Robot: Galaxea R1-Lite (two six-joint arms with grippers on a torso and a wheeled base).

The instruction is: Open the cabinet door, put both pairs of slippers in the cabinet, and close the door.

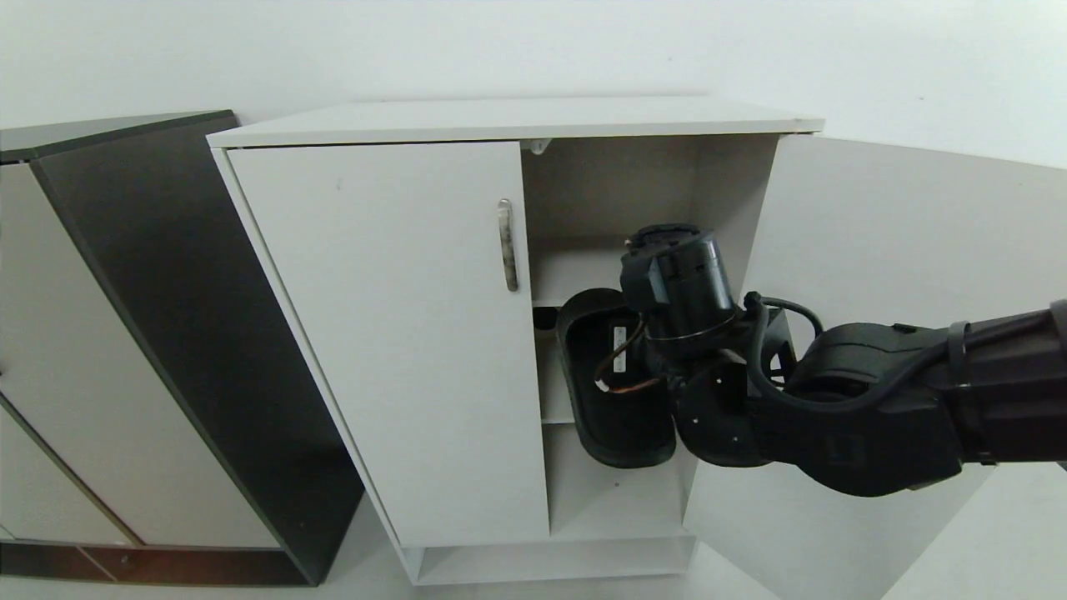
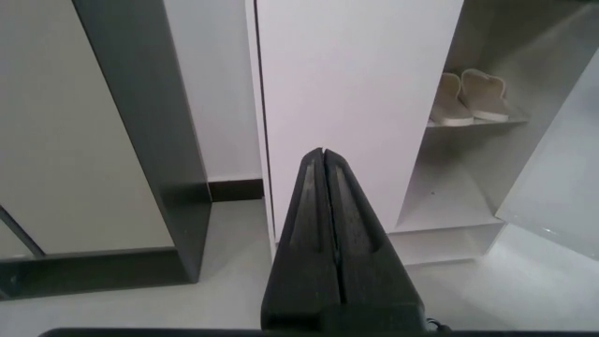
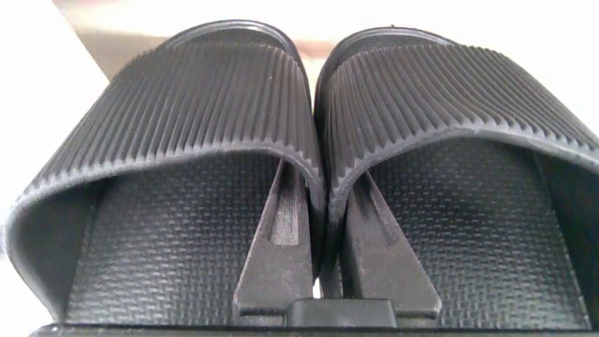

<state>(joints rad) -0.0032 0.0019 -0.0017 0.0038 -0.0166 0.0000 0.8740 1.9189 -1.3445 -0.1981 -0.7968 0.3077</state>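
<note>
The white cabinet (image 1: pixel 517 121) stands with its right door (image 1: pixel 875 250) swung open and its left door (image 1: pixel 392 333) closed. My right gripper (image 3: pixel 323 201) is shut on the pair of black slippers (image 3: pixel 206 122), pinching their inner edges together between its fingers (image 3: pixel 281 234). In the head view the black slippers (image 1: pixel 617 392) hang soles outward at the open compartment, level with the middle shelves. A pair of white slippers (image 2: pixel 473 94) rests on a shelf inside. My left gripper (image 2: pixel 323 164) is shut and holds nothing, low in front of the closed left door (image 2: pixel 356 84).
A dark grey cabinet (image 1: pixel 192 333) stands just left of the white one. The closed door carries a metal handle (image 1: pixel 507 244) near its right edge. A bare bottom shelf (image 2: pixel 449 201) lies below the white slippers. The floor (image 2: pixel 234 271) is pale.
</note>
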